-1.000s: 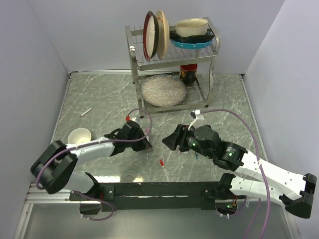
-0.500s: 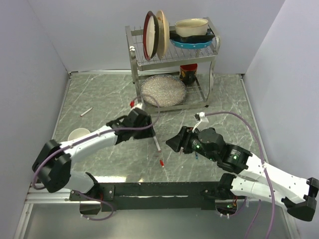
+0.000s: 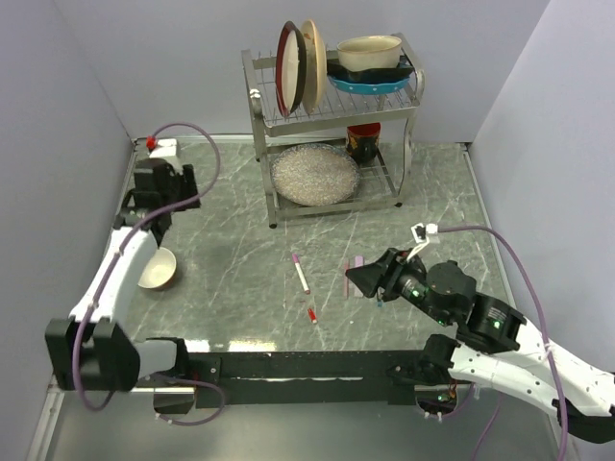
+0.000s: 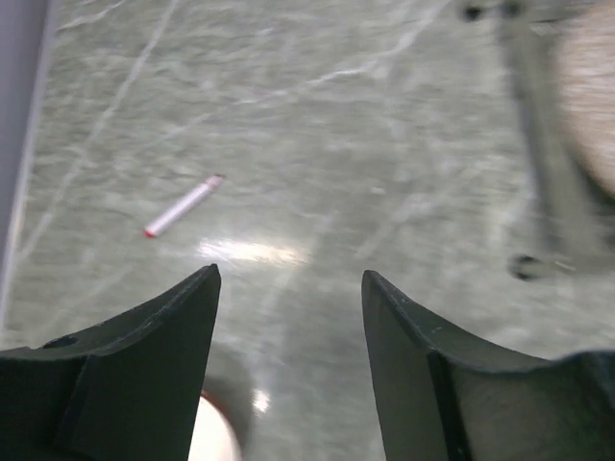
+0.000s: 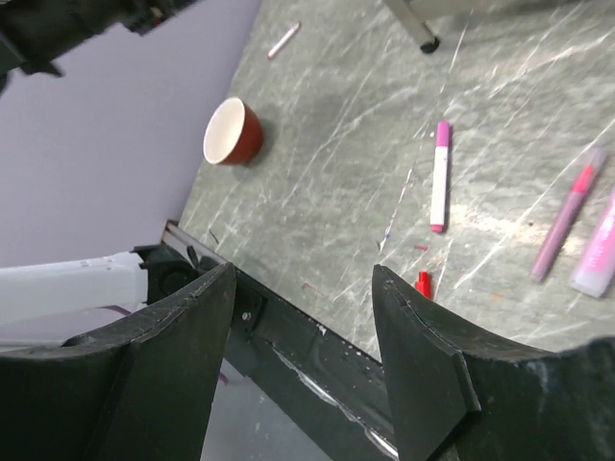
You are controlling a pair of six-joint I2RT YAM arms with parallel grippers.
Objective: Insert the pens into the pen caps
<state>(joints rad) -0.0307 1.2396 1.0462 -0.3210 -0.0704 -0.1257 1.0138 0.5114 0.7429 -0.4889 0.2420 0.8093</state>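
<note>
By the wall (image 4: 12,96) — white pen (image 4: 183,206), left jaws apart

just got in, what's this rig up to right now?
Two arms are working on capping pens, and neither holds anything at this moment. The left tool is open over the far-left side of the table, with a red-tipped white pen lying just ahead of it. The right tool is also open, above the middle. There lie a magenta-ended white pen, a loose red cap, a slim pink pen and a pale pink pen.
</note>
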